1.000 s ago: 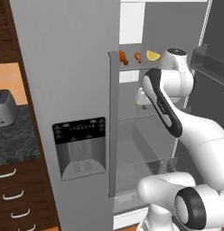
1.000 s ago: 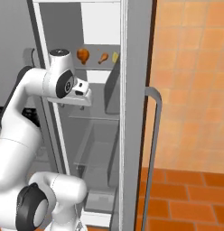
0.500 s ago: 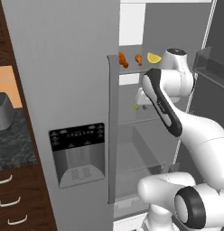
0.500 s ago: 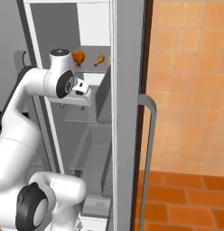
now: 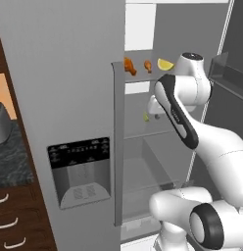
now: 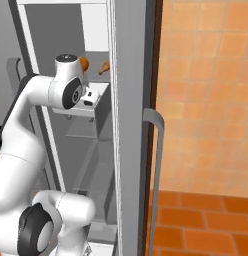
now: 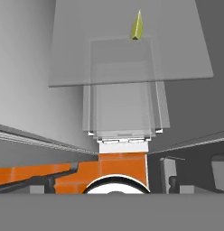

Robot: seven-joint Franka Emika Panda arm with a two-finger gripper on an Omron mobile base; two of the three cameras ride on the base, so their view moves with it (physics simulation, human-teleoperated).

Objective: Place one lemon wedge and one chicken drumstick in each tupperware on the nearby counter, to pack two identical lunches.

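Observation:
Two chicken drumsticks (image 5: 130, 65) (image 5: 149, 65) and a yellow lemon wedge (image 5: 165, 64) lie on the upper shelf of the open fridge. A second, greener lemon wedge (image 5: 146, 117) (image 7: 137, 25) rests on the glass shelf below. My gripper (image 5: 154, 115) (image 6: 80, 118) hangs inside the fridge just right of that lower wedge, pointing down, open and empty. The right base view shows the drumsticks (image 6: 84, 63) (image 6: 104, 67) behind my arm. A strip of the dark counter (image 5: 11, 157) is at the far left. The tupperware is out of view.
The shut left fridge door with its dispenser panel (image 5: 79, 169) fills the left. The open right door (image 5: 231, 73) carries bins beside my arm. A door edge with a long handle (image 6: 156, 165) stands close on the right, with orange tile wall behind. A grey appliance (image 5: 1, 125) sits on the counter.
The whole picture has shifted in both base views, so the base has driven and the fridge now looms larger. My arm keeps its pose and the gripper stays open.

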